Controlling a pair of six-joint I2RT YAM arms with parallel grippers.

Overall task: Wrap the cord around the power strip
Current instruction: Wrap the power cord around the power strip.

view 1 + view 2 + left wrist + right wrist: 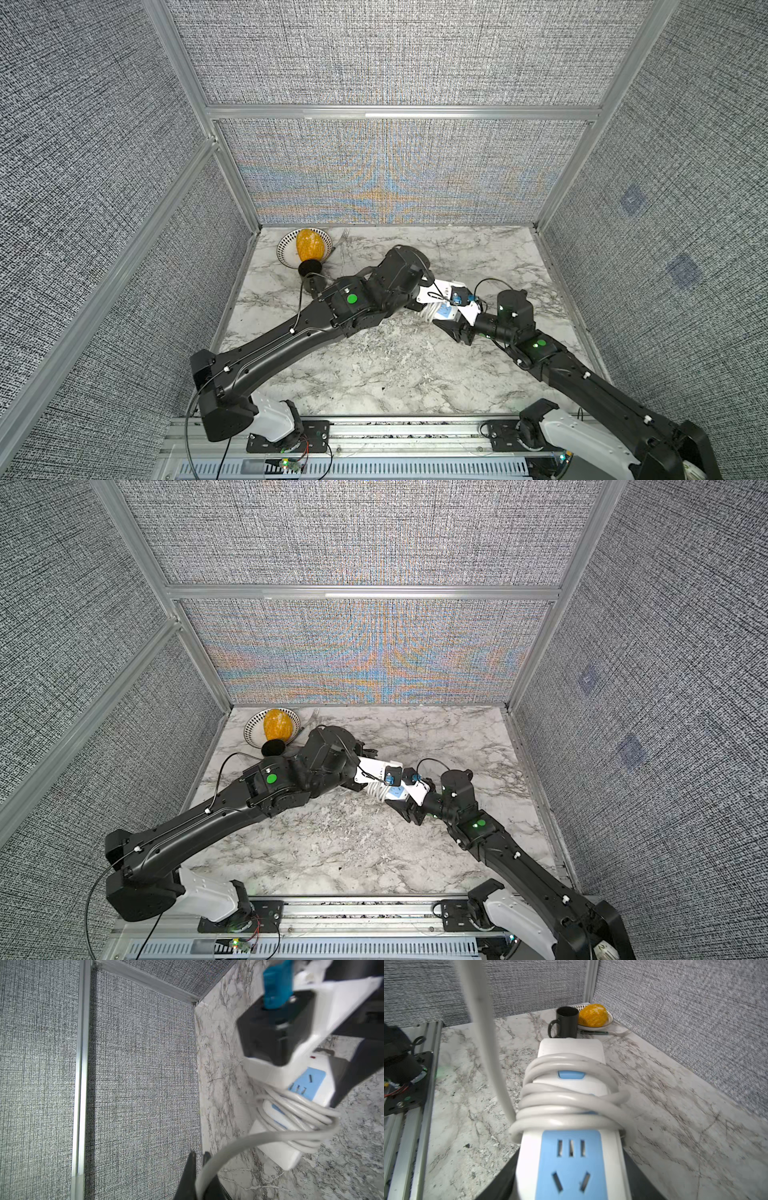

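In both top views we see the power strip [446, 312] right of the middle of the counter [374, 374], where the two arms meet. The cord [428, 311] is coiled around the end nearer the left arm [291, 340]. The right hand [451, 326] sits at the strip's other end. A black mug [309, 268] and a patterned bowl [284, 249] holding a yellow lump [309, 247] stand well apart from it, in the far left corner.

In the left wrist view, the left hand [199, 1167] is clenched on the cord [270, 1136]. The free stretch runs between its two black fingers and curves to the coils. These wrap the power strip [307, 1084] several times, just beside a light-blue socket panel. A black finger [353, 1076] of the right hand lies against the strip's side.

In the right wrist view, the right hand [571, 1186] grasps the power strip [571, 1167] by its long sides, socket face toward the camera. Loops of cord [566, 1109] cross the strip's middle and partly cover the blue button [571, 1074]. One blurred length rises out of frame. We cannot tell whether the strip's far end touches the counter.
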